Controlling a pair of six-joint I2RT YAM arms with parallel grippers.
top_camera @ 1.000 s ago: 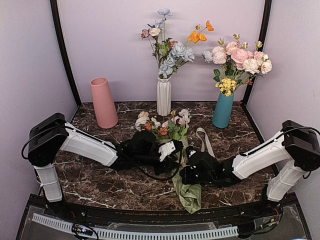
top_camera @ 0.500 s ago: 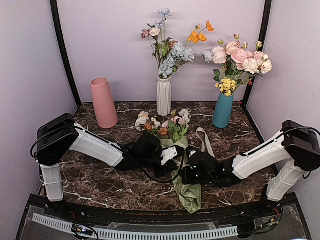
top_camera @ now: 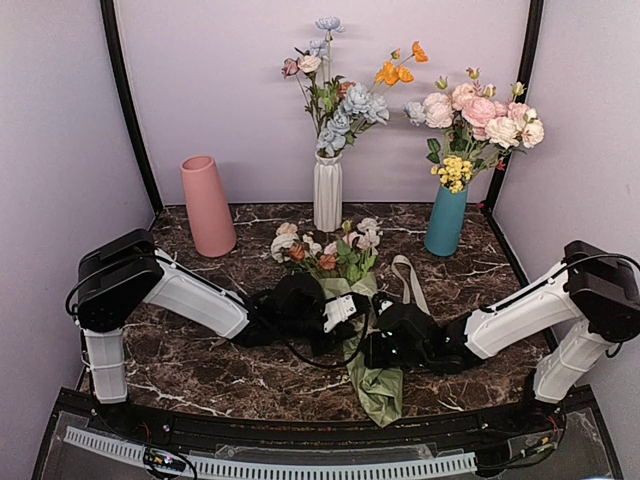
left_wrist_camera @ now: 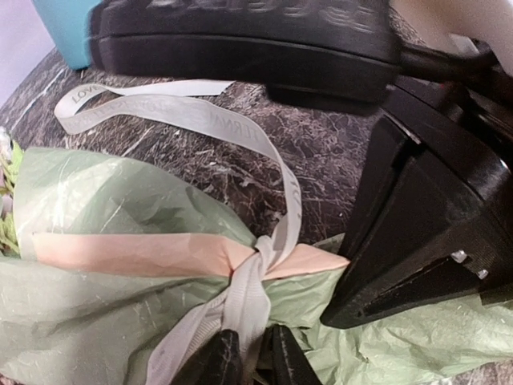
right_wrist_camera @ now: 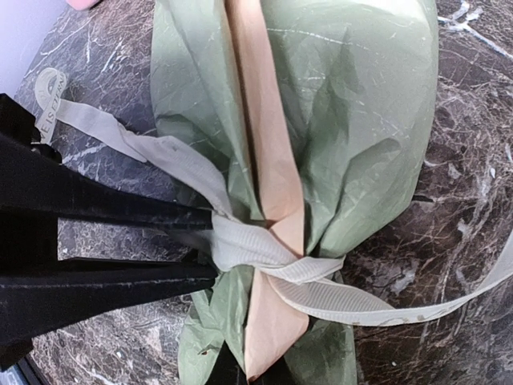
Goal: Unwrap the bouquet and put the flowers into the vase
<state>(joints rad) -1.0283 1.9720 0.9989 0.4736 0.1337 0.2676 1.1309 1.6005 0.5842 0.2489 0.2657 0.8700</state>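
Left gripper (left_wrist_camera: 252,358) closing on cream fabric ribbon (left_wrist_camera: 244,301) at the knot.
We see the olive-green paper-wrapped bouquet (top_camera: 335,255) lying on dark marble table (top_camera: 200,365); right gripper (top_camera: 370,348) closed against its wrap (right_wrist_camera: 353,120); tall matte pink vase (top_camera: 208,205) back left.

The bouquet (top_camera: 350,290) lies on the table (top_camera: 200,370), its blooms (top_camera: 325,248) toward the back. Behind it to the left stands an empty vase (top_camera: 208,205). Straight behind it is a ribbed vase (top_camera: 328,192), and behind it to the right a third vase (top_camera: 446,220). Its ribbon (left_wrist_camera: 248,293) trails right.
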